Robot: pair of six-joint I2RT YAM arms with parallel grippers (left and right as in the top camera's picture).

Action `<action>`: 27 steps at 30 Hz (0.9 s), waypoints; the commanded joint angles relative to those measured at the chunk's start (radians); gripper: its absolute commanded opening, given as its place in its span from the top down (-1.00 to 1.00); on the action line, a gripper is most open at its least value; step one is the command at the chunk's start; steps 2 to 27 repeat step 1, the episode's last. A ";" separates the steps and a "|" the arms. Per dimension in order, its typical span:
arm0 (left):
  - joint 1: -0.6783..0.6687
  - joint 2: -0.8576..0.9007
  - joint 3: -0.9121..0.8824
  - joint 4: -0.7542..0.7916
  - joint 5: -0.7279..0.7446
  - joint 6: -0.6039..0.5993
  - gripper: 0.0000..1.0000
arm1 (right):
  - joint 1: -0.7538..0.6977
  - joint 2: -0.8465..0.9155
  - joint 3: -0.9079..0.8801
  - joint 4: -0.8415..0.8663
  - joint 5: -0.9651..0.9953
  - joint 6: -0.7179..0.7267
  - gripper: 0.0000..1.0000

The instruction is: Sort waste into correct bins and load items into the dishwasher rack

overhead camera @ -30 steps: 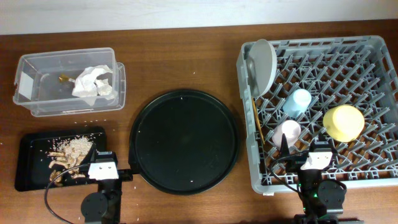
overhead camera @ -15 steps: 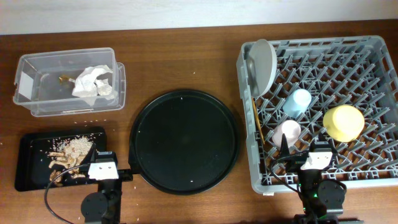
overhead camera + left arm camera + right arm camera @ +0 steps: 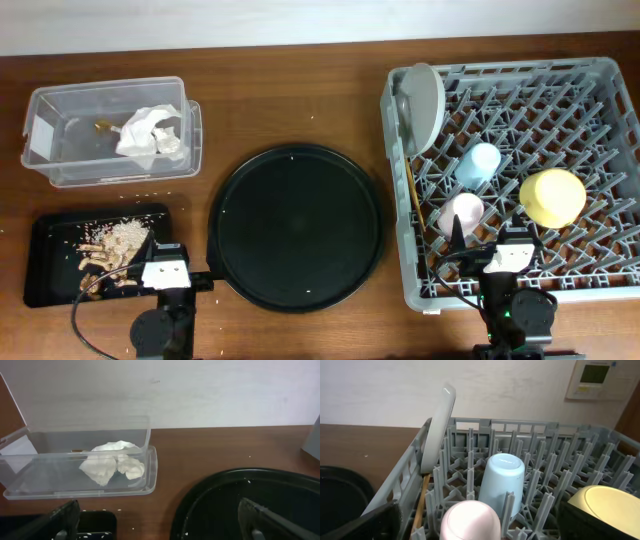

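While nothing has shifted, my left gripper (image 3: 160, 527) and right gripper (image 3: 480, 527) stay wide and empty; cups (image 3: 478, 163), bowl (image 3: 552, 196) and plate (image 3: 425, 105) stand inside the rack (image 3: 600, 75), wrapper (image 3: 150, 135) binned left of it, scraps still on the small black tray: task apparently not done.

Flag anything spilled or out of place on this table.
Small pale crumbs lie scattered on the table between the clear tub and the shallow black tray, outside both. A few specks dot the round black tray too.

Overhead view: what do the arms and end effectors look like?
The left arm and right arm are black, with round bases, a white box at each wrist and looping black cables. The right arm shows a green light. End effector fingers are dark.
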 commanded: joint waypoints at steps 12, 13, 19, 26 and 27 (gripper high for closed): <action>0.006 -0.008 -0.006 -0.001 -0.003 -0.014 -0.98 | -0.006 -0.009 -0.009 -0.002 0.006 0.001 -0.97; 0.006 -0.008 -0.006 -0.001 -0.003 -0.014 -0.98 | -0.006 -0.009 -0.009 -0.002 0.006 0.001 -0.97; 0.006 -0.008 -0.006 -0.001 -0.003 -0.014 -0.98 | -0.006 -0.009 -0.009 -0.002 0.006 0.001 -0.97; 0.006 -0.008 -0.006 -0.001 -0.003 -0.014 -0.98 | -0.006 -0.009 -0.009 -0.002 0.006 0.001 -0.97; 0.006 -0.008 -0.006 -0.001 -0.003 -0.014 -0.98 | -0.006 -0.009 -0.009 -0.002 0.006 0.001 -0.97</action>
